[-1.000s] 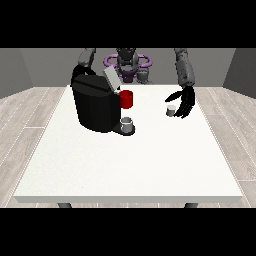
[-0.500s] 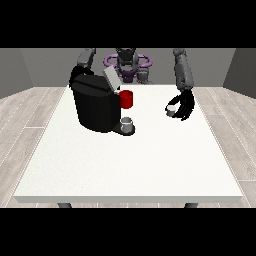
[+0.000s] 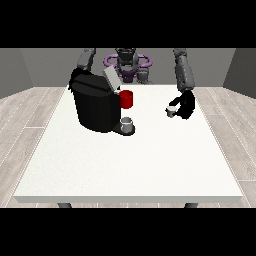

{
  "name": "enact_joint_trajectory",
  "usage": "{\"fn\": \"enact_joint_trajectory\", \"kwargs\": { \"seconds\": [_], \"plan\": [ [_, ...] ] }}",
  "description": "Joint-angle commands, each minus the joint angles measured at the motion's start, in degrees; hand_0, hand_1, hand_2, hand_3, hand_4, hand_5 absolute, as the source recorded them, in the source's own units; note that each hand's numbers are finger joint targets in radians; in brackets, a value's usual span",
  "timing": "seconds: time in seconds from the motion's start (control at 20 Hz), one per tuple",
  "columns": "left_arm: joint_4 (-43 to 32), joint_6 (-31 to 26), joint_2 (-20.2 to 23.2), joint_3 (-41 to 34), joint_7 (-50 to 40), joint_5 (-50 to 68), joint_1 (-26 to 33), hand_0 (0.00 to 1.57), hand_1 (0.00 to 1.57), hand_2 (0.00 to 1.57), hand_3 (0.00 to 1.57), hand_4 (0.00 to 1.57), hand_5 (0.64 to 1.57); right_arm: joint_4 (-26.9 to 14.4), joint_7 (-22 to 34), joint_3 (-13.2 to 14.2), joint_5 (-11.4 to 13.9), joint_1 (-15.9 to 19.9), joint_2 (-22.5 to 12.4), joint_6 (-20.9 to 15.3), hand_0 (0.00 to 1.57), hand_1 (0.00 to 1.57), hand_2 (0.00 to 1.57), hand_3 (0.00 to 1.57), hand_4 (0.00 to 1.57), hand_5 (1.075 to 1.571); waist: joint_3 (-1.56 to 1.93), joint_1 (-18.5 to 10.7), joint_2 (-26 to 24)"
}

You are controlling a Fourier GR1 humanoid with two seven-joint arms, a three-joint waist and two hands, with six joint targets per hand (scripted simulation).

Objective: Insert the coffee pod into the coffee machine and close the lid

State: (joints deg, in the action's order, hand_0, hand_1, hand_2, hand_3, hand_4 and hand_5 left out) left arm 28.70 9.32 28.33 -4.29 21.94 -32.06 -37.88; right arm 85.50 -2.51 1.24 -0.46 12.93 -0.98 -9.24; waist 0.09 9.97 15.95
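Black hand (image 3: 184,105) at view's right, apparently holding pale coffee pod (image 3: 171,110), coffee machine (image 3: 96,103) lid up

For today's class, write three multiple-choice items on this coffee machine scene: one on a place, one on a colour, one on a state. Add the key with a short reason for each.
1. Where does the hand at the view's right hold the coffee pod?
A. To the right of the coffee machine, apart from it
B. Inside the machine
C. At the table's near edge

2. What colour is the part on the machine's front, above the grey cup?
A. Blue
B. Red
C. Yellow

3. How does the machine's lid stand?
A. Shut flat
B. Lying off on the table
C. Raised open

Key: 1 A, the pod sits in the hand over the table, with a clear gap to the machine. 2 B, the part shows red against the black body. 3 C, the light lid tilts upward from the machine's top.
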Motion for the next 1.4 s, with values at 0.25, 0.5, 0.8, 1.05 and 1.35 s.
{"fn": "enact_joint_trajectory", "kwargs": {
  "seconds": [0.25, 0.5, 0.8, 1.05, 1.35],
  "plan": [
    [2.34, -8.16, -1.58, 0.84, -2.59, 0.38, -8.30, 1.40, 1.40, 1.42, 1.36, 0.60, 1.571, -3.95, 3.03, -0.06, -0.07, 1.57, -0.64, 0.91, 0.00, 0.00, 0.00, 0.00, 0.49, 1.571, -0.09, 0.67, -5.06],
    [4.60, -12.67, -0.63, 1.42, -1.22, 0.01, -9.09, 1.24, 1.24, 1.33, 1.32, 0.53, 1.571, -7.45, 0.22, -0.25, 0.70, 0.34, 0.91, -1.08, 0.00, 0.00, 0.00, 0.00, 0.41, 1.571, -0.09, -1.54, -7.31],
    [6.32, -14.71, -0.74, 1.25, -3.59, -0.69, -11.73, 1.25, 1.25, 1.33, 1.29, 0.57, 1.571, -9.50, -3.19, -0.05, -0.70, -1.91, 0.77, 1.35, 0.00, 0.00, 0.00, 0.00, 0.48, 1.571, -0.09, 0.26, -8.07],
    [6.50, -15.84, -2.62, 1.31, -7.29, -1.16, -15.59, 1.25, 1.25, 1.33, 1.29, 0.56, 1.571, -7.37, 2.11, -0.11, -1.64, 3.45, 0.08, 1.29, 0.00, 0.00, 0.00, 0.00, 0.50, 1.571, -0.10, 1.53, -8.35],
    [7.81, -15.33, -0.03, -0.76, -8.84, -1.39, -21.28, 1.02, 1.02, 1.21, 1.23, 0.50, 1.571, -6.85, 0.61, -0.46, -0.01, 4.55, -0.71, 0.75, 0.00, 0.00, 0.00, 0.00, 0.49, 1.571, -0.11, 3.61, -5.92]
  ]
}}
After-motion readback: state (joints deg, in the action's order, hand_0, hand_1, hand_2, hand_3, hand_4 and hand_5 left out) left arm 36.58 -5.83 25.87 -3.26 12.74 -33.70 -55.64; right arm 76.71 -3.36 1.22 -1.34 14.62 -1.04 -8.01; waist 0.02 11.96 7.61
